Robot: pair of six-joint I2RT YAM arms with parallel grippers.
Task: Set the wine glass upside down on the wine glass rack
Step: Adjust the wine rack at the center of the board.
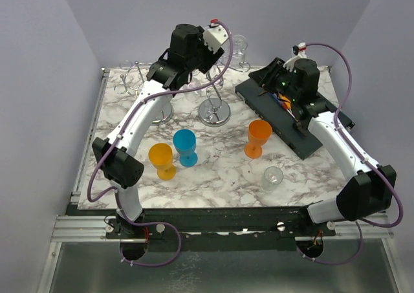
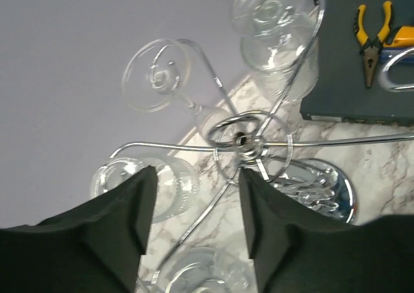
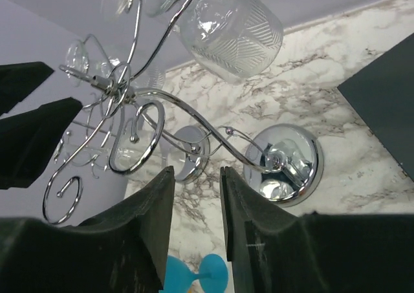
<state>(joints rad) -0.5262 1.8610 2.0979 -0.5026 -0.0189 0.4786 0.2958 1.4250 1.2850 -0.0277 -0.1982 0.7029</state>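
The chrome wine glass rack (image 2: 240,138) stands at the back of the marble table on its round base (image 1: 215,115). Several clear wine glasses hang upside down from its arms, among them one (image 2: 158,75) at the upper left, one (image 2: 272,15) at the top and one (image 2: 139,183) by my left finger. My left gripper (image 2: 197,173) is open just over the rack's hub, with nothing between its fingers. To the right of the rack, my right gripper (image 3: 196,173) is open by a narrow gap and empty. Another clear wine glass (image 1: 272,178) stands on the table near the front.
A black case (image 1: 284,115) with yellow pliers (image 2: 372,37) lies at the back right. A blue goblet (image 1: 185,147) and two orange goblets (image 1: 161,160) (image 1: 258,138) stand mid-table. A second chrome rack (image 1: 139,79) stands at the back left.
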